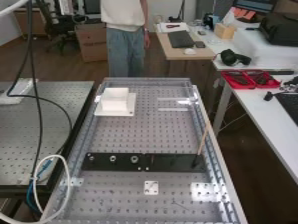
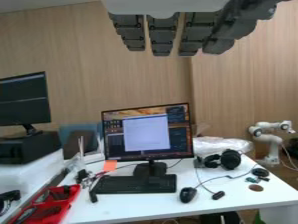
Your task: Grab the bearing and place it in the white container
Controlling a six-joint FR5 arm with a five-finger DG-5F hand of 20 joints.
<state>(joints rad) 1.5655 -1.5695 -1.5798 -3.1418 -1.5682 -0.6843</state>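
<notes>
On the black strip (image 1: 174, 162) across the bench (image 1: 126, 134), three metal rings (image 1: 112, 158) sit; the bearing is presumably among them. Hand (image 2: 161, 37): fingers straight, slightly parted, facing the side desk (image 2: 143, 204). Finding: it must likely turn bench-ward and descend before grasping. White container (image 1: 115, 103) lies beyond the strip, toward the far end.

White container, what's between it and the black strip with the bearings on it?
The high view shows that stretch bare: just perforated bench top between the white container and the black strip.
</notes>
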